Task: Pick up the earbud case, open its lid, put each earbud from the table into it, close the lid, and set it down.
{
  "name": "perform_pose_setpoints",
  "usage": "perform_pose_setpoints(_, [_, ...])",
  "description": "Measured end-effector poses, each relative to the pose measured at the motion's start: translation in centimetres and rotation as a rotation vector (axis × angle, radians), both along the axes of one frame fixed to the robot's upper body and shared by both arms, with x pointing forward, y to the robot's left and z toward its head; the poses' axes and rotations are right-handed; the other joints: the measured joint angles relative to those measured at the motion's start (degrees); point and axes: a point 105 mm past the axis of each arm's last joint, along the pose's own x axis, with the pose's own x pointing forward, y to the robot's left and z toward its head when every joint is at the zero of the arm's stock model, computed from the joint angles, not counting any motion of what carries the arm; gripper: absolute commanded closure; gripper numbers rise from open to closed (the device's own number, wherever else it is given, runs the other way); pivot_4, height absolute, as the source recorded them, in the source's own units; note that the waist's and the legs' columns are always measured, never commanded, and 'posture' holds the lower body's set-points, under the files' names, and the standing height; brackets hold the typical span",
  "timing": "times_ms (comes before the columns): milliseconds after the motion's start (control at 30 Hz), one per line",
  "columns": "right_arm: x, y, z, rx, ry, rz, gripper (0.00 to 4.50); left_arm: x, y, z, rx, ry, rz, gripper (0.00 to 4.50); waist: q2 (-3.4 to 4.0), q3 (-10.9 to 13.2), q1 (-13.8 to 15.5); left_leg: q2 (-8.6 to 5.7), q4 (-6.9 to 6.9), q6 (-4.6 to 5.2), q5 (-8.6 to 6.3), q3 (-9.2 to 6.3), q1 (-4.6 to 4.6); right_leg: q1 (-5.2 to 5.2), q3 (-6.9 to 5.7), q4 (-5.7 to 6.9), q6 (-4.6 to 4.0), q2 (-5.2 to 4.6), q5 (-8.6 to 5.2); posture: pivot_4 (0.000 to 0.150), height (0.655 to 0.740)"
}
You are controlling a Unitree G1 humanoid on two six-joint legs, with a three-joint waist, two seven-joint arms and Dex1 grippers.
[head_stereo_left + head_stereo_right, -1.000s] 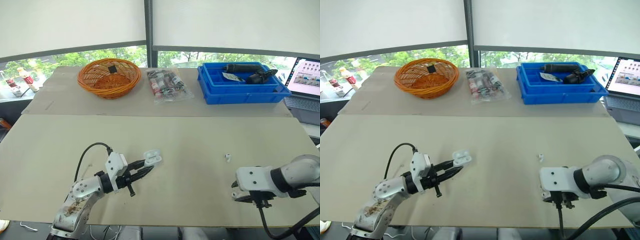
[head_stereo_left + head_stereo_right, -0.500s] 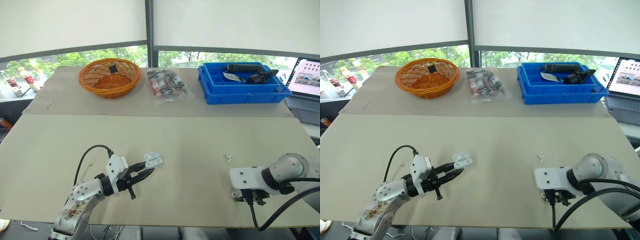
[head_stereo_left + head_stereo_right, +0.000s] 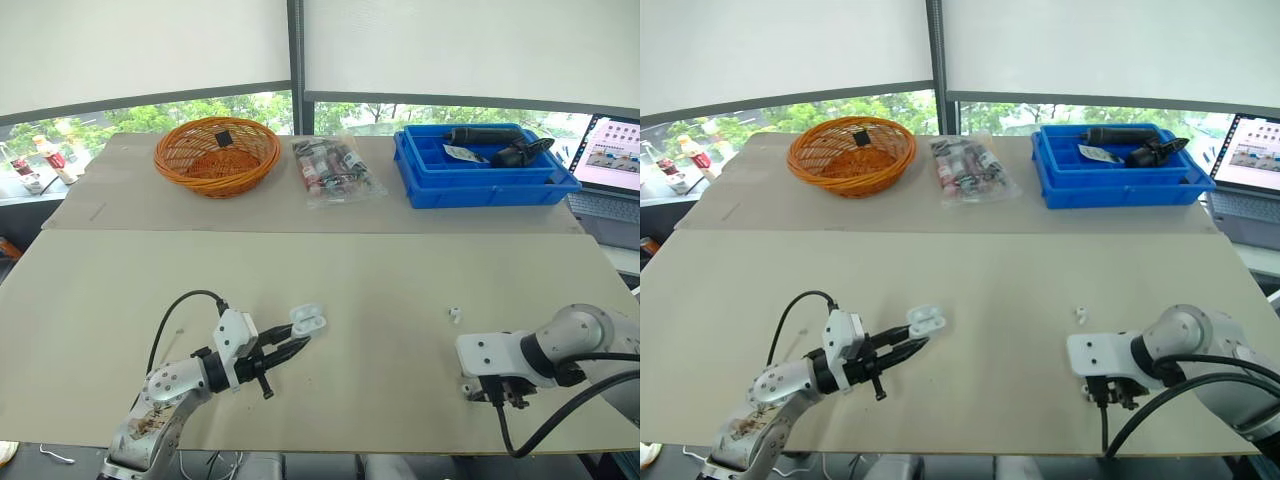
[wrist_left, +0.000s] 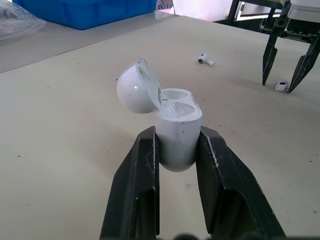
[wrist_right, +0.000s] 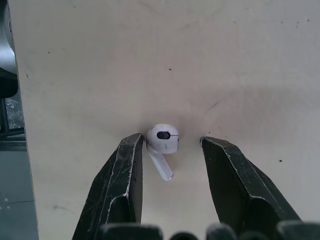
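Fingers of your left tool pinch the earbud case, its lid flipped open. Your right tool points down at the surface, spread around one earbud that lies close against one finger. A second earbud lies on the surface just beyond that tool, well apart from the case.

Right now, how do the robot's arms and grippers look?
The left arm and right arm are silver with black joint rings and white wrist blocks. A black cable loops above the left one; another trails below the right. The left gripper and right gripper each have two tapering black fingers.
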Motion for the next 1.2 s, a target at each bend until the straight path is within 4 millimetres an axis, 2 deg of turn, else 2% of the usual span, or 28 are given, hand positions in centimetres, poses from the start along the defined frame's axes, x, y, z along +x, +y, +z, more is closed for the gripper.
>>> perform_pose_setpoints(100, [-0.1,0.2,0.0,0.006,0.003,-0.004,3.99,0.0,-0.1,0.0,0.0,0.001,-0.003,3.99,0.0,0.0,0.01,0.0,0.0,0.0,0.0,0.0,0.0,0.0,0.0,0.0,0.0,0.0,0.0,0.15,0.7282])
perform_pose_setpoints(133, [-0.1,0.2,0.0,0.005,0.003,-0.006,4.15,0.0,-0.1,0.0,0.0,0.0,-0.003,3.99,0.0,0.0,0.02,0.0,0.0,0.0,0.0,0.0,0.0,0.0,0.0,0.0,0.0,0.0,0.0,0.15,0.7282])
perform_pose_setpoints(400, [-0.6,0.3,0.0,0.044,0.029,-0.049,4.15,0.0,-0.3,0.0,-0.001,0.0,-0.01,3.99,0.0,0.0,0.08,-0.01,0.0,0.0,0.0,0.0,-0.01,0.0,0.0,0.0,0.0,-0.01,0.0,0.15,0.7282])
perform_pose_setpoints(667, [0.1,1.0,2.9,0.194,-0.025,-0.177,4.15,0.7,-0.7,0.7,-0.018,-0.028,-0.019,3.99,0.0,0.0,0.15,-0.02,0.0,0.0,0.0,0.0,-0.02,0.0,0.0,0.01,0.0,0.0,0.0,0.15,0.7282])
perform_pose_setpoints(733, [0.2,1.1,2.8,0.218,-0.037,-0.195,4.15,0.8,-0.7,0.5,-0.019,-0.021,-0.017,3.99,-0.02,-0.01,0.19,-0.02,0.0,0.0,0.0,0.0,-0.02,0.0,0.0,0.0,0.0,0.0,0.0,0.15,0.7282])
perform_pose_setpoints(833, [0.5,1.5,1.4,0.279,-0.059,-0.24,4.15,0.9,-0.9,0.4,-0.023,-0.018,-0.021,3.99,-0.06,0.0,0.31,-0.03,0.01,0.0,0.0,0.0,-0.03,0.0,0.01,0.0,0.0,-0.01,0.0,0.15,0.7282])
perform_pose_setpoints(967, [-0.1,0.6,-0.4,0.274,-0.038,-0.268,4.15,0.9,-1.0,0.5,-0.023,-0.019,-0.028,3.99,-0.04,0.0,0.83,-0.04,0.02,0.0,0.0,0.01,-0.02,0.0,0.02,0.0,0.0,-0.02,0.0,0.15,0.7282])
perform_pose_setpoints(1133, [-0.3,0.2,-0.7,0.286,-0.054,-0.241,4.15,0.8,-0.9,0.4,-0.021,-0.018,-0.03,3.99,-0.04,-0.01,1.07,-0.02,0.02,0.0,0.0,0.01,0.01,0.02,0.02,0.03,0.0,0.0,0.0,0.15,0.7282])
perform_pose_setpoints(1200, [-0.3,0.0,-0.8,0.288,-0.049,-0.244,3.13,0.8,-0.9,0.4,-0.02,-0.017,-0.03,3.99,-0.06,-0.01,1.11,-0.03,0.02,0.0,0.0,0.01,0.01,0.04,0.02,0.01,0.0,0.0,0.0,0.15,0.7282])
